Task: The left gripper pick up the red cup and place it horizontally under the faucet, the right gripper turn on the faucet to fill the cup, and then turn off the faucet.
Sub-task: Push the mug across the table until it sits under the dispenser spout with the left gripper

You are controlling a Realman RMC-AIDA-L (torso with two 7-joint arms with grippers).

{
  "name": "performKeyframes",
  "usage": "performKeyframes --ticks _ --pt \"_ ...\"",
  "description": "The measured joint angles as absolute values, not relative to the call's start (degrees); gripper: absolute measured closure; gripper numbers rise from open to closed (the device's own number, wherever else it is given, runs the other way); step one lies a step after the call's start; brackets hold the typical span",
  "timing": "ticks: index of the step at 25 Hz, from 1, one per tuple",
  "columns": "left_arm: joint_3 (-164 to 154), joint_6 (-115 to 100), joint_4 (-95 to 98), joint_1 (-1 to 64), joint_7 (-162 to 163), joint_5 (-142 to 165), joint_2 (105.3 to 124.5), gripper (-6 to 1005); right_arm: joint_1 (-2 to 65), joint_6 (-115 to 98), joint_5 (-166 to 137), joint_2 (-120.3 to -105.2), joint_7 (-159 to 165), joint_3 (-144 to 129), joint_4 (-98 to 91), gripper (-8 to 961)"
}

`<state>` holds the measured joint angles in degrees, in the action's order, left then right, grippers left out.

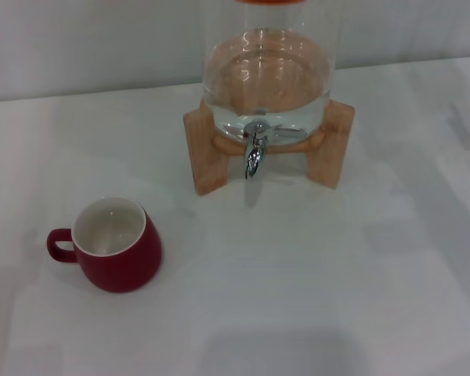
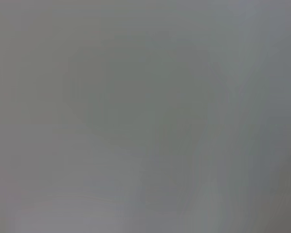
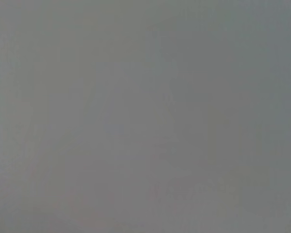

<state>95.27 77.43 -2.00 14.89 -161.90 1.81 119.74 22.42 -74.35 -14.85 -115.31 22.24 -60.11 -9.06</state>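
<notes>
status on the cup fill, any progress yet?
Nothing done yet. The red cup sits upright on the table, off to the left of the faucet, empty inside. Nothing is in hand: neither gripper shows in any view. Pick-up, placing, filling and shut-off all remain.

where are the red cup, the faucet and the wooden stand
red cup [image 1: 119, 258]: head view, on its red outer wall.
faucet [image 1: 254, 159]: head view, on the chrome spout.
wooden stand [image 1: 209, 157]: head view, on its left leg.
</notes>
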Motion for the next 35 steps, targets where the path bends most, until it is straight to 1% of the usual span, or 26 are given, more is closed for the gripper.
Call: performKeyframes --ticks 17,26,35 --pt "95.3 76.9 -2.5 15.9 -162.0 10.1 119.99 207 22.5 -75.4 -14.8 -115.31 22.7 -60.2 -9.3 234" --pt "95.3 77.0 -2.5 14.3 -162.0 10.3 120.23 214 22.1 -75.9 -14.8 -115.31 22.8 -60.2 -9.1 234" --pt "95.2 77.1 -2.0 14.2 -162.0 13.8 120.43 221 22.0 -76.3 -14.8 -115.31 22.8 -60.2 -9.1 234"
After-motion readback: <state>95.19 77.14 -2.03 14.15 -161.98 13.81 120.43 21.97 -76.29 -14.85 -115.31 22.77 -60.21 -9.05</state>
